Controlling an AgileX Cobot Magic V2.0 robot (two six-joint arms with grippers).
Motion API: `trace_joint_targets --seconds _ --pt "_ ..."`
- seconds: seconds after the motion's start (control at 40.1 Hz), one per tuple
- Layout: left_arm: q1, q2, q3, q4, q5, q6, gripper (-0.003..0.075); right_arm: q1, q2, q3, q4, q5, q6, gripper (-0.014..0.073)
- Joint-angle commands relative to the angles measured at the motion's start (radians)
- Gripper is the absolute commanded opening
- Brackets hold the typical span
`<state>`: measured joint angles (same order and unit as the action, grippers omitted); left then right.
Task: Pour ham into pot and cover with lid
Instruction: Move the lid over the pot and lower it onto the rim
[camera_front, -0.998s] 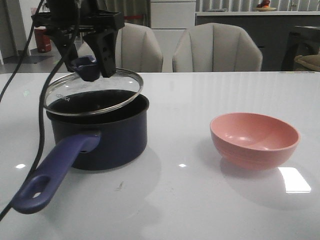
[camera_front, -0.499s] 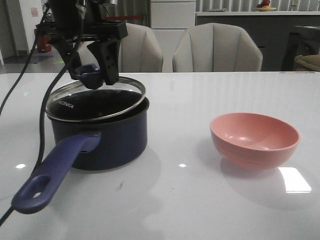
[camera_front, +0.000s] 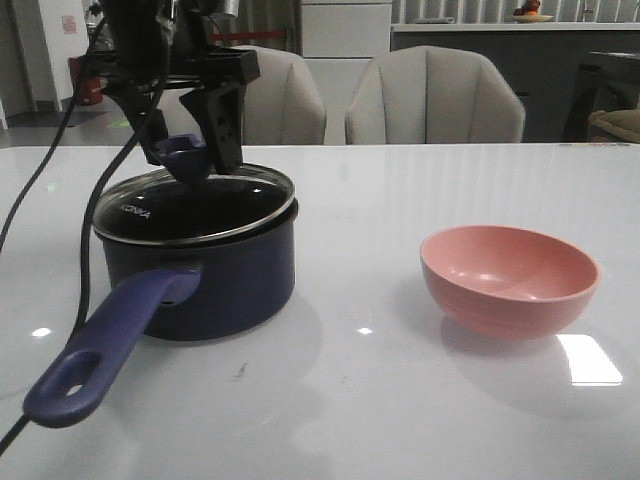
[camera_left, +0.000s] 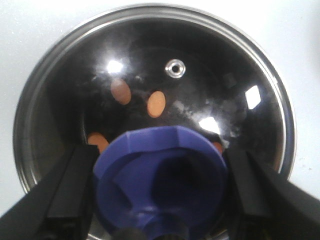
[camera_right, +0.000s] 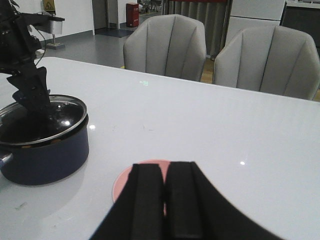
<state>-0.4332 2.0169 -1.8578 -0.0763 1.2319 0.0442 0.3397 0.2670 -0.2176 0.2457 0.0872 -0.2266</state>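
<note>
The left tool (camera_front: 188, 150) pinches the blue knob (camera_left: 162, 182) of the lid (camera_front: 195, 205), 1 finger on each side. The lid sits on the pot (camera_front: 200, 270) at the bench's (camera_front: 380, 400) left, slightly tilted, its far-right edge slightly raised. Through the glass, 4 orange chunks of ham (camera_left: 156, 104) lie in the pot's dark bottom. The pot's handle (camera_front: 105, 345) points toward the camera. The right tool (camera_right: 166, 200), fingers pressed together, is held back on the near side of the empty pink bowl (camera_front: 510, 280), well apart from the pot.
</note>
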Motion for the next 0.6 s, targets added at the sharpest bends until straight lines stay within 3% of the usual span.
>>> trace_joint_targets --seconds 0.0,0.574 --pt "-0.005 -0.06 -0.033 -0.008 -0.045 -0.002 0.0208 0.003 0.006 -0.028 0.002 -0.087 -0.004 0.016" --pt "-0.005 -0.022 -0.031 -0.006 0.037 -0.002 0.0208 0.003 0.006 -0.028 0.002 -0.087 -0.004 0.016"
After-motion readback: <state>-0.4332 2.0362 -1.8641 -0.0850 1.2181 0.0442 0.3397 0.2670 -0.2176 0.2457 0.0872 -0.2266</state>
